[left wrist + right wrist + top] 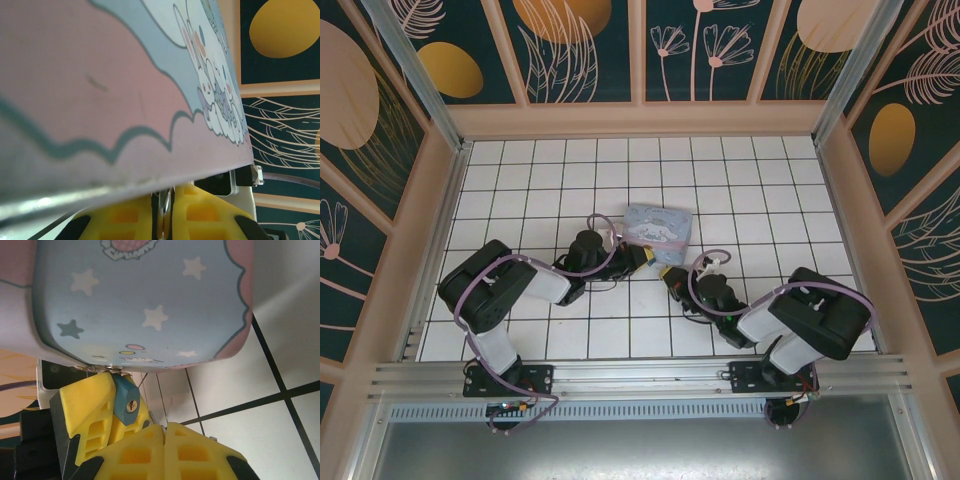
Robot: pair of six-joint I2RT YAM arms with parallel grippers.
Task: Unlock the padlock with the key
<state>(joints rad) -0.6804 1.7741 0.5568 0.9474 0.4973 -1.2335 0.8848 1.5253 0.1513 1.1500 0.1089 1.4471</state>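
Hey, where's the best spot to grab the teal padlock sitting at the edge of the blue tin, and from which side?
Pinch the padlock across the flat sides of its teal body, coming in sideways along the tin. It sits at the tin's edge with the keyhole end pointing away, so a side pinch keeps that end free. The left gripper has its jaws on it that way.

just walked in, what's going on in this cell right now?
The left gripper is shut on the small teal padlock, which sits at the edge of the pastel blue cartoon tin. The padlock's keyhole faces the right gripper, which sits just short of it with its fingers closed. I can't tell whether the key is pinched between them. Nothing is in the keyhole yet.
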